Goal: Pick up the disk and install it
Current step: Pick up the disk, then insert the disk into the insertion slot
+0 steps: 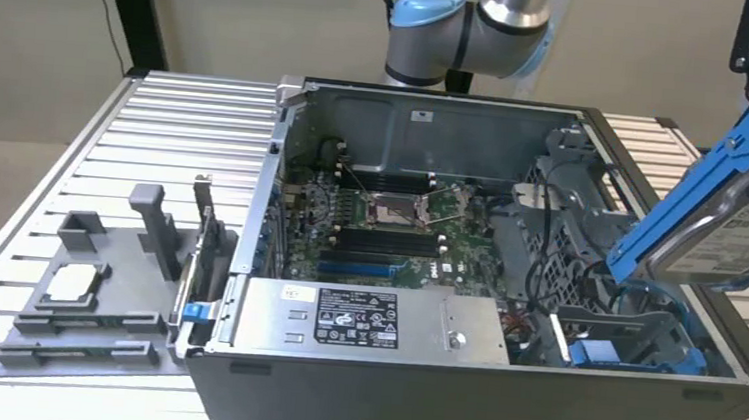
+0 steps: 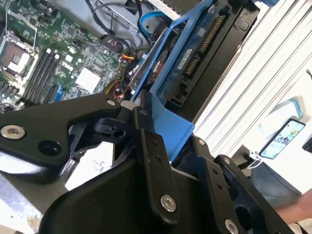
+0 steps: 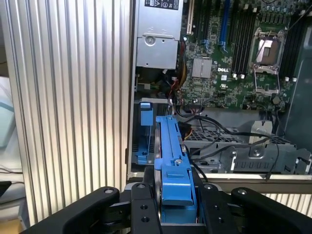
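The disk (image 1: 733, 238), a silver drive in a blue carrier frame, hangs tilted in the air over the open computer case's right-hand side in the exterior view. In both wrist views my gripper (image 3: 174, 194) is shut on the disk (image 3: 170, 146), with a black finger (image 3: 144, 197) on each side of the blue frame. The second wrist view shows the disk (image 2: 195, 53) reaching out from the gripper (image 2: 168, 134), its connector edge facing the camera. Below it in the case lies a drive bay (image 1: 618, 352) with blue plastic parts.
The open computer case (image 1: 467, 398) lies on a slatted metal table (image 1: 180, 135). Inside are the motherboard (image 1: 388, 221), a grey power-supply box (image 1: 366, 320) and loose cables (image 3: 219, 141). A grey fixture (image 1: 86, 308) with a processor chip (image 1: 75, 282) sits at the exterior view's left.
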